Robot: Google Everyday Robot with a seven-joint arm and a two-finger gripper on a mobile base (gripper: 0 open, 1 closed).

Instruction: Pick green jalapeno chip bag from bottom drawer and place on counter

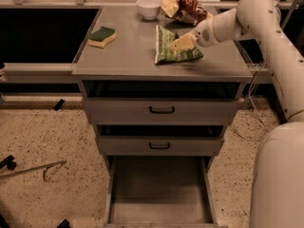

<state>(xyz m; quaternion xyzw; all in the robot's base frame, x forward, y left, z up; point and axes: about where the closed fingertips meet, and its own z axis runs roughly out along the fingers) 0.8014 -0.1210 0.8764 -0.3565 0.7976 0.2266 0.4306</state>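
Note:
The green jalapeno chip bag (167, 51) lies on the counter (128, 51), right of the middle. My gripper (180, 43) reaches in from the right on the white arm and sits right on top of the bag, over its right half. The bottom drawer (159, 189) is pulled out towards the camera. Its plain grey floor shows nothing on it.
On the counter are a green-and-yellow sponge (102, 36) at the left, a white bowl (148, 7) at the back and a brown-and-yellow snack bag (183, 7) behind the gripper. The two upper drawers (161, 110) stand slightly open. A metal hook tool (33, 170) lies on the floor at the left.

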